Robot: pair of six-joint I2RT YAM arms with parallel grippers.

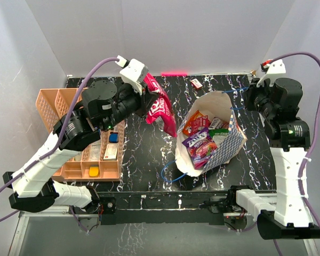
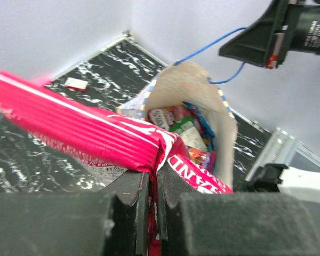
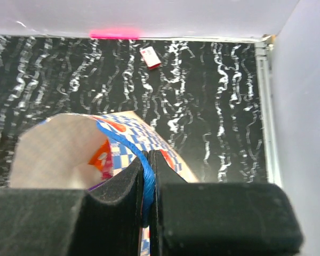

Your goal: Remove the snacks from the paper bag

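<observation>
The paper bag (image 1: 216,101) lies tilted on the black marbled table, mouth toward the left, white inside and blue-chequered outside (image 3: 122,125). Inside it lie snacks: a purple packet (image 1: 200,145), an orange one (image 1: 194,121) and a green one (image 1: 220,136). My left gripper (image 1: 148,101) hangs left of the bag's mouth, above the table, shut on a pink-red packet (image 1: 160,109). In the left wrist view that packet (image 2: 80,125) is pinched between the jaws of the left gripper (image 2: 153,178). My right gripper (image 3: 148,160) is shut on the bag's blue cord handle (image 3: 148,178) at the bag's far right side.
A peach lattice organizer (image 1: 53,106) stands at the left, holding a blue block (image 1: 113,137) and a yellow block (image 1: 94,171). A small red-and-white box (image 1: 196,83) lies near the back edge, beside a pink mark (image 1: 174,73). White walls enclose the table.
</observation>
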